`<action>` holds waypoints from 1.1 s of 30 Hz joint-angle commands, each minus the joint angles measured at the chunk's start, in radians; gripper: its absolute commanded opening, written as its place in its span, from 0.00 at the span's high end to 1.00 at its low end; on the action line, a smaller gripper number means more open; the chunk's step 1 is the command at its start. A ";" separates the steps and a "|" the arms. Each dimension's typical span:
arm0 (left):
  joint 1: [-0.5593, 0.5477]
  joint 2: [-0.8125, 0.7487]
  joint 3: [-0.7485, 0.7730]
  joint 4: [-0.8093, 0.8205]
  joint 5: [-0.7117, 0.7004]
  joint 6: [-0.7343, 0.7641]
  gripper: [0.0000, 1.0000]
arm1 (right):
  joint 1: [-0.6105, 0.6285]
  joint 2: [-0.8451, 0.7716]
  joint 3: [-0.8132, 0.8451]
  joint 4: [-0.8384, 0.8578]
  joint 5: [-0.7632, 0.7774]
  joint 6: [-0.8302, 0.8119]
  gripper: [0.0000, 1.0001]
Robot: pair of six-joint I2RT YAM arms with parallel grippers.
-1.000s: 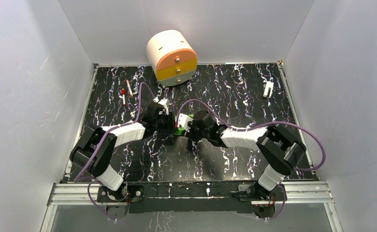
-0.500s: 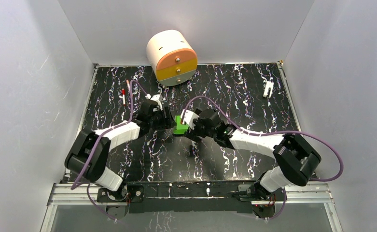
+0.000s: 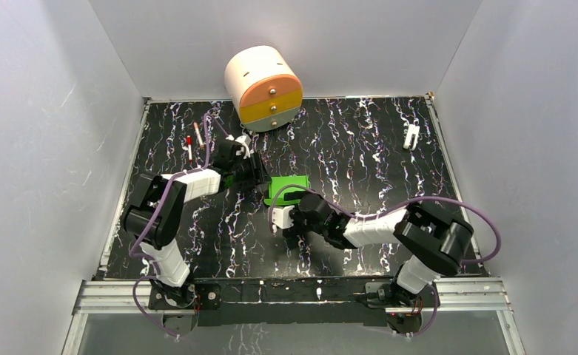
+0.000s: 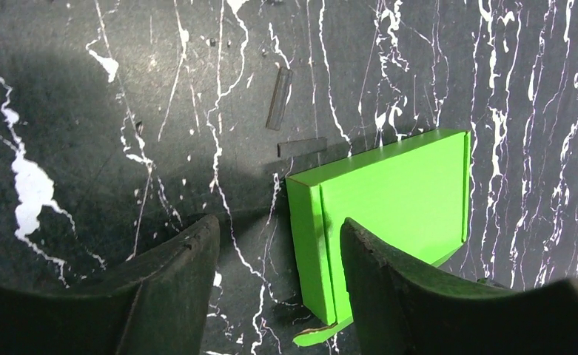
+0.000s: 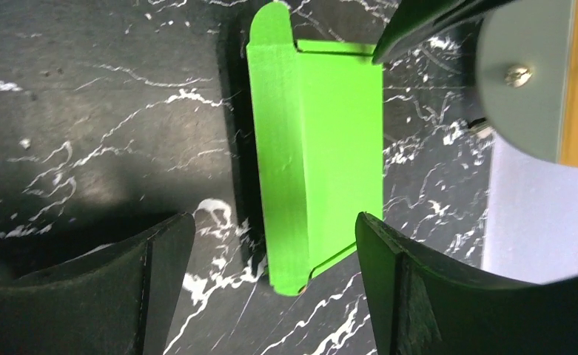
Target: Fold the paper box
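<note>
The paper box (image 3: 286,189) is a small bright green folded box lying flat on the black marbled table, with a small tab sticking out at one corner. My left gripper (image 3: 260,177) hovers just left of it, open and holding nothing. In the left wrist view the paper box (image 4: 397,194) lies ahead to the right, partly behind the right finger of the left gripper (image 4: 278,225). My right gripper (image 3: 289,216) sits on the box's near side, open wide. From the right wrist, the paper box (image 5: 323,170) lies just beyond the empty right gripper (image 5: 274,218).
A cream round drawer unit (image 3: 263,87) with orange and yellow drawers stands at the back. Two markers (image 3: 190,146) lie at the back left, and a white clip (image 3: 411,136) at the back right. Two short dark strips (image 4: 279,98) lie near the box.
Both grippers opened and let go of the green box, which now lies flat on the table. The right gripper drew back toward the near edge. The left shifted slightly back.
</note>
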State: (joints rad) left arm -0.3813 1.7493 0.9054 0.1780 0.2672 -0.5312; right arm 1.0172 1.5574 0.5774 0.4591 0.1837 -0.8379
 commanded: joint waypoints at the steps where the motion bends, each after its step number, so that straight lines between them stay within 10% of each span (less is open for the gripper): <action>1: 0.008 0.032 0.045 -0.037 0.049 0.032 0.43 | 0.020 0.081 -0.011 0.180 0.114 -0.147 0.13; 17: 0.017 0.075 0.073 -0.077 0.090 0.049 0.49 | 0.107 0.338 -0.059 0.716 0.333 -0.449 0.30; 33: 0.018 -0.015 0.063 -0.109 0.120 0.020 0.47 | 0.131 0.223 -0.027 0.571 0.301 -0.393 0.90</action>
State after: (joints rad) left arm -0.3676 1.8057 0.9642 0.1482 0.3599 -0.5060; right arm 1.1309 1.8793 0.5270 1.0534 0.4950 -1.2758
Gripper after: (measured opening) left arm 0.515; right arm 0.157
